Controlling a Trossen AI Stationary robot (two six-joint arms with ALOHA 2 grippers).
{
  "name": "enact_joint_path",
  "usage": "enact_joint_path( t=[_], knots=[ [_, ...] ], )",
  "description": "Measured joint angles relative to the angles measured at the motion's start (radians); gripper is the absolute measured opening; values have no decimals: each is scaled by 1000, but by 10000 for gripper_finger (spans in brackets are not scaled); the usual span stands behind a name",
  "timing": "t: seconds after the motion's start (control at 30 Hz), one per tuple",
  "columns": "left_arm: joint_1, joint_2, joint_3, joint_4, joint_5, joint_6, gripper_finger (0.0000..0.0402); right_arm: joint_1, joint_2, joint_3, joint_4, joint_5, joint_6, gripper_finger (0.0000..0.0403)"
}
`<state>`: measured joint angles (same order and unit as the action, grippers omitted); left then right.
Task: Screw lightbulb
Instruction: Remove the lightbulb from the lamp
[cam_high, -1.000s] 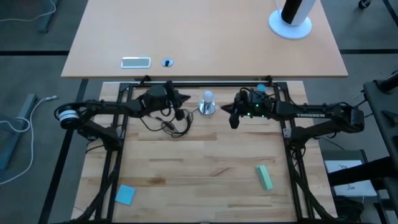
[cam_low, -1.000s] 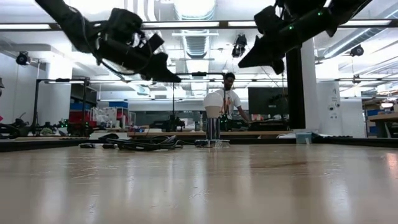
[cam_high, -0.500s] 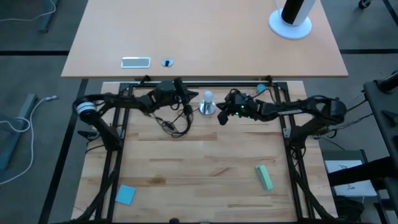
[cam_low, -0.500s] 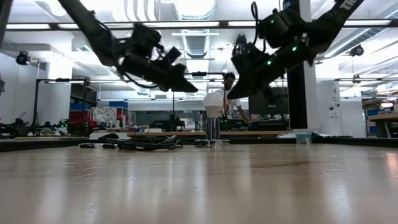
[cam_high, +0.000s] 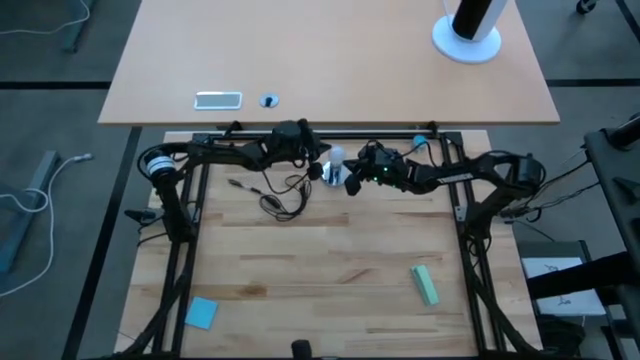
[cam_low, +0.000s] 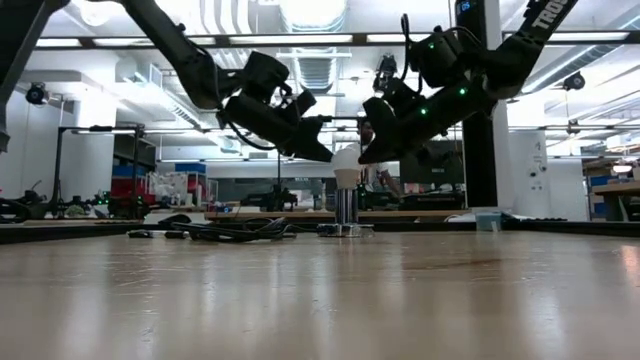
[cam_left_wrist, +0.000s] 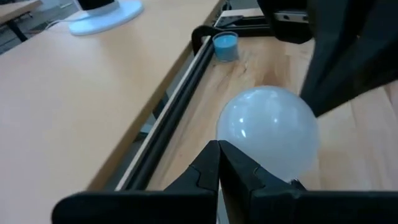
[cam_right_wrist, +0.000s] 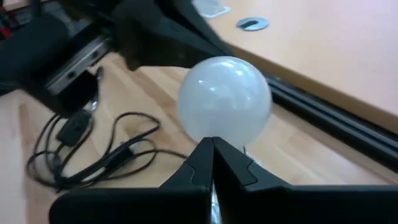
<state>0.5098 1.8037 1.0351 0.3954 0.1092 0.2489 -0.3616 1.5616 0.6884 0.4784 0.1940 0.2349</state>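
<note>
Far-centre of table (cam_high: 330, 250), about 12 o'clock from the middle: lightbulb (cam_high: 335, 156) upright in round silver socket (cam_high: 331, 176), frosted globe up, base down in socket.

9 o'clock of bulb: left gripper (cam_high: 314, 170), fingers pressed fully together, nothing held, tips just beside globe; touching or not, cannot tell. In left wrist view the closed tips (cam_left_wrist: 219, 163) aimed straight at globe (cam_left_wrist: 268, 132). Loose black cord (cam_high: 275, 195) on wood at 8 o'clock of bulb.

3 o'clock of bulb: right gripper (cam_high: 352, 186), also clamped shut on nothing, tips just beside bulb from opposite side. Low view: both closed grippers angled down toward globe (cam_low: 346, 160) from either side, left one (cam_low: 322, 152), right one (cam_low: 372, 152).

Further right: small blue cap (cam_high: 420, 143) at far edge, roughly 2 o'clock of bulb. Green block (cam_high: 425, 284) at 5 o'clock, well apart. Blue pad (cam_high: 201, 312) at 7 o'clock, near front-left corner.

Handling judgement: light, thin glass, fragile, smooth and likely slippery; rigid, no give. Best hold across widest part of globe, gentle pinch, jaws opened first. Too much squeeze risks cracking; too little, slipping while turning. Socket light, may spin or tip unless steadied by other gripper.
</note>
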Motion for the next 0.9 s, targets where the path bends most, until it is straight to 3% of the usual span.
enact_joint_path(
  t=[0.4, 0.77, 0.9],
  knots=[
    [-2, -54, -13, -75, 51, -22, 0, -10, 0, 0, -32, 19, 8, 0],
    [-20, -267, -17, -265, -8, -74, 0, 23, -3, -4, -125, -13, 64, 0],
    [-81, -340, -48, -232, 154, -167, 0, 69, -3, -5, -124, -19, 53, 0]
  ],
)
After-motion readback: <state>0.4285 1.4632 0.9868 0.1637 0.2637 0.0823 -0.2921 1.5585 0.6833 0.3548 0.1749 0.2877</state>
